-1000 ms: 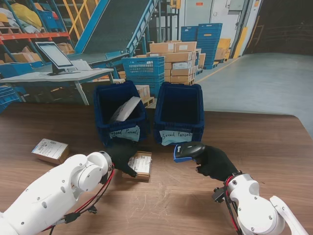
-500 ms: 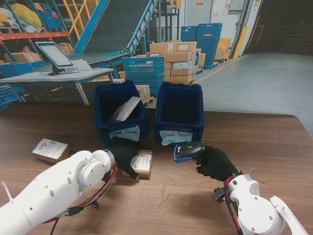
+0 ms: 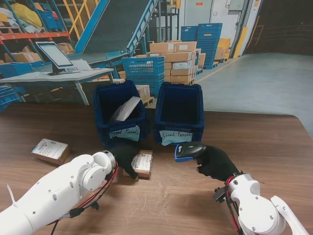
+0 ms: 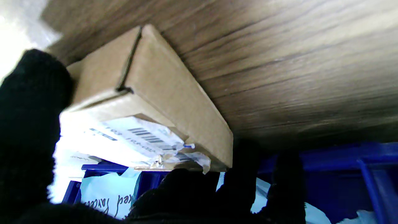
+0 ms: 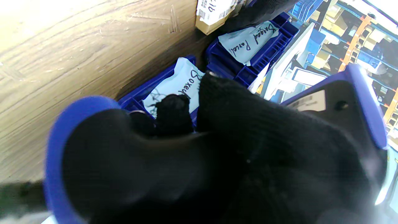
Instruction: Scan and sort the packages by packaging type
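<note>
Item 1, my left hand (image 3: 124,155): black-gloved, still open and closing around the near-left end of a small cardboard box (image 3: 142,163). In the left wrist view the thumb (image 4: 29,124) is at one side of the box (image 4: 161,90) and the other fingers (image 4: 242,174) are at its opposite edge.

Item 2, the small cardboard box: brown, with a white shipping label (image 4: 136,140) and barcode on its upper face. It sits just in front of the left bin, between my two hands. Whether it rests flat on the table or is tipped slightly up I cannot tell for certain; the wrist view suggests one edge is raised.

Item 3, my right hand (image 3: 215,163): black-gloved, wrapped tight on the handle of a blue-and-black barcode scanner (image 3: 189,151), held clear of the table with its head pointing left toward the box.

Item 4, left blue bin (image 3: 120,112): paper label reading "Bagged Parcels" (image 3: 124,132) on its near wall; one pale bagged parcel (image 3: 125,108) leans inside.

Item 5, right blue bin (image 3: 180,111): touching or just beside the left bin, paper label reading "Boxed Parcels" (image 3: 176,135) on its near wall. Its interior looks dark.

Item 6, second cardboard box (image 3: 50,150): labelled, lying on the wooden table (image 3: 274,147) well to the left of my left hand, untouched.
</note>
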Robot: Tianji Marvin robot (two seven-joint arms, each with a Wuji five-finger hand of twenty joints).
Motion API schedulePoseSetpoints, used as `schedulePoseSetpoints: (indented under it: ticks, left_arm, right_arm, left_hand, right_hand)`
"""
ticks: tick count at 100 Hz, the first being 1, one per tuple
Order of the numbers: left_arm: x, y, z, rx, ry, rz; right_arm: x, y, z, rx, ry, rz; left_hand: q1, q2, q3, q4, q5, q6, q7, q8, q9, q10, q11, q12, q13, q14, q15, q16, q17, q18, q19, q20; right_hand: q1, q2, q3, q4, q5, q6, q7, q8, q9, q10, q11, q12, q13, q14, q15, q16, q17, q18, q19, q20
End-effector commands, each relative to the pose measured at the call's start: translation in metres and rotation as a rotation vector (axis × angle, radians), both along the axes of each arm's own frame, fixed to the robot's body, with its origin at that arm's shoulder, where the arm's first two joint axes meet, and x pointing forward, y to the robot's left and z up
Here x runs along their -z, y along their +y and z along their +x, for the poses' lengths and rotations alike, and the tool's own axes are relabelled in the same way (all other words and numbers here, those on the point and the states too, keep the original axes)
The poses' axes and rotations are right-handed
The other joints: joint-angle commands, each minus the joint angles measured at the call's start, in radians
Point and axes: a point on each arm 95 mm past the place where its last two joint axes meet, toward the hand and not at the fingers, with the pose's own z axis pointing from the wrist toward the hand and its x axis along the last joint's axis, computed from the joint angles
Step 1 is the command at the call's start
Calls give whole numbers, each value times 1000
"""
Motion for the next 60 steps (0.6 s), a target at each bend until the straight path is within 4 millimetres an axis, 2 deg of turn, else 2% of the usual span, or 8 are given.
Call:
schedulePoseSetpoints:
  ticks: [1, 4, 6, 13, 22, 60]
  left_arm:
    - [32, 6, -20, 5, 109, 45]
    - [32, 7, -20, 6, 112, 44]
    - [33, 7, -21, 6, 113, 44]
    - [34, 9, -22, 4, 123, 37]
    - [36, 11, -23, -13, 130, 9]
    - [21, 17, -44, 10, 140, -15]
  right_arm:
    - [-1, 4, -1, -16, 2, 8]
    - [0, 5, -1, -16, 1, 8]
    - [0, 5, -1, -16, 1, 9]
    - [0, 5, 0, -17, 1, 8]
    - [-1, 6, 1, -19, 1, 7]
    - [-2, 9, 1, -22, -8, 6]
  left_hand:
    - [275, 189, 259, 124, 319, -311, 399, 60, 248, -167, 231, 48, 197, -44, 195, 129, 13, 19, 47, -10]
    - [320, 153, 248, 97, 323, -336, 482, 82, 278, -173, 257, 63, 221, -50, 215, 148, 23, 14, 69, -9]
    - [343, 137, 236, 91, 327, -348, 536, 69, 298, -178, 269, 73, 239, -52, 225, 162, 29, 14, 85, -11]
    - [417, 111, 183, 87, 345, -388, 713, 29, 411, -187, 223, 254, 293, -53, 267, 202, 45, 14, 134, -12]
    - [443, 126, 168, 89, 387, -420, 857, 27, 551, -201, 121, 379, 345, -54, 314, 243, 62, 14, 182, -8]
    - [451, 114, 186, 98, 386, -407, 918, 32, 579, -193, 122, 426, 365, -57, 336, 263, 71, 13, 207, -8]
  right_hand:
    - [90, 44, 97, 8, 75, -45, 31, 33, 22, 8, -13, 8, 28, 16, 8, 24, 20, 3, 28, 22]
    - [90, 43, 97, 8, 75, -45, 31, 33, 22, 7, -13, 7, 29, 17, 8, 24, 18, 2, 27, 21]
    - [90, 44, 97, 8, 75, -45, 31, 33, 22, 7, -13, 7, 29, 17, 8, 24, 18, 1, 26, 21]
    - [89, 44, 97, 8, 75, -45, 31, 33, 22, 8, -13, 7, 28, 16, 8, 24, 18, 2, 27, 21]
    - [89, 44, 97, 9, 75, -45, 31, 33, 22, 7, -13, 7, 28, 17, 8, 24, 19, -1, 27, 21]
    - [88, 43, 97, 10, 75, -45, 31, 33, 22, 7, -13, 6, 30, 16, 8, 23, 20, 0, 27, 20]
